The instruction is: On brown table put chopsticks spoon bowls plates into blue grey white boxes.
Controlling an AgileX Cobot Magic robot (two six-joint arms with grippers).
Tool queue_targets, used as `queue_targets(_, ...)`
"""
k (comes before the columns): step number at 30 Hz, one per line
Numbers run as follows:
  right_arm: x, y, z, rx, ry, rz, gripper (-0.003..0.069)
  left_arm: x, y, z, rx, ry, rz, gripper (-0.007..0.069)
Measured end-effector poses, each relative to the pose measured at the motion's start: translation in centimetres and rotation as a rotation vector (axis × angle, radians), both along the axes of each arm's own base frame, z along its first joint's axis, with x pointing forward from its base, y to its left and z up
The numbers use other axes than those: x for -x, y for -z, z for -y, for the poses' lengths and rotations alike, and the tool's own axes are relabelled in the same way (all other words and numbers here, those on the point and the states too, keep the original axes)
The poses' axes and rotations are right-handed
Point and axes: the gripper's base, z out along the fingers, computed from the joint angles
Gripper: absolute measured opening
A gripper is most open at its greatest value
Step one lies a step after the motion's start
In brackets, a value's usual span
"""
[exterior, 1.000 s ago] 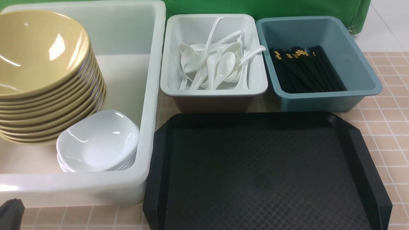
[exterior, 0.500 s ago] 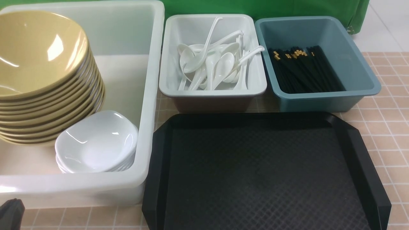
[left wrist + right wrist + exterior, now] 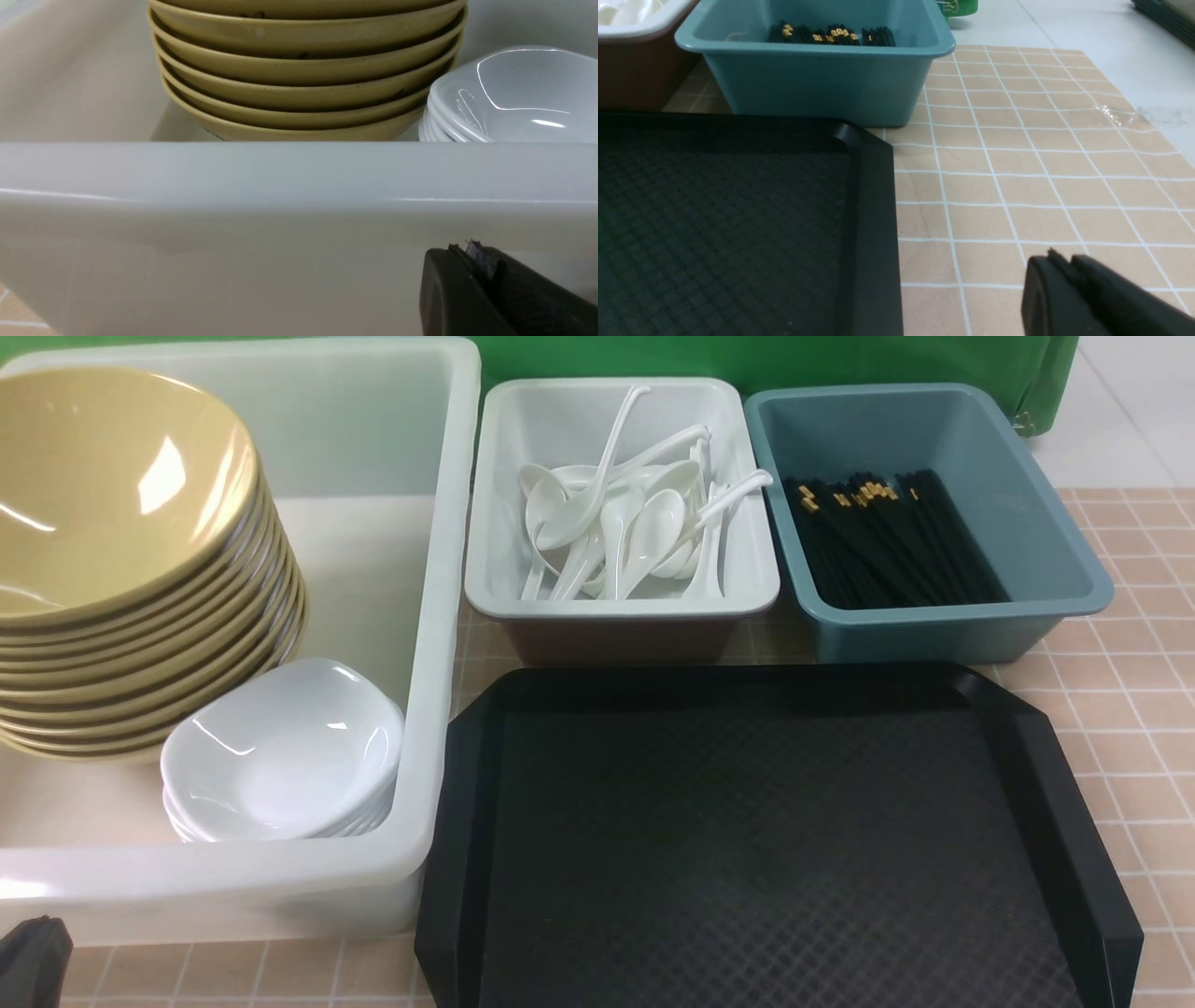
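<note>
Left claw (image 3: 33,947): low at the near left corner, just before the large box's (image 3: 233,887) near wall.
Bowl stack (image 3: 121,569): in that box, beyond the claw.
Small dishes (image 3: 280,756): beside the bowls, to their right.
Tray (image 3: 747,849): on the tabletop (image 3: 1139,691), right of the claw.
Spoon box (image 3: 616,607), chopstick box (image 3: 934,625): behind the tray, side by side.

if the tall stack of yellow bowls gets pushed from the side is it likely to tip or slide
The yellow bowls already lean in the front view, so the upper ones would probably shift first. Their glossy surfaces suggest they are slippery. The white dishes appear to touch the stack's base, and the white box wall might limit sliding.
</note>
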Motion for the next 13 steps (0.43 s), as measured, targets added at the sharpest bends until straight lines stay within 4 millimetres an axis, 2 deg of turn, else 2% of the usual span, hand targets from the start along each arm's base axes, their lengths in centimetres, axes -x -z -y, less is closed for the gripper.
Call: queue_targets(13,0.0,0.0,0.0,0.0,0.0,0.0,0.0107,0.0,0.0,0.0,0.001,0.0,0.0,-0.0011)
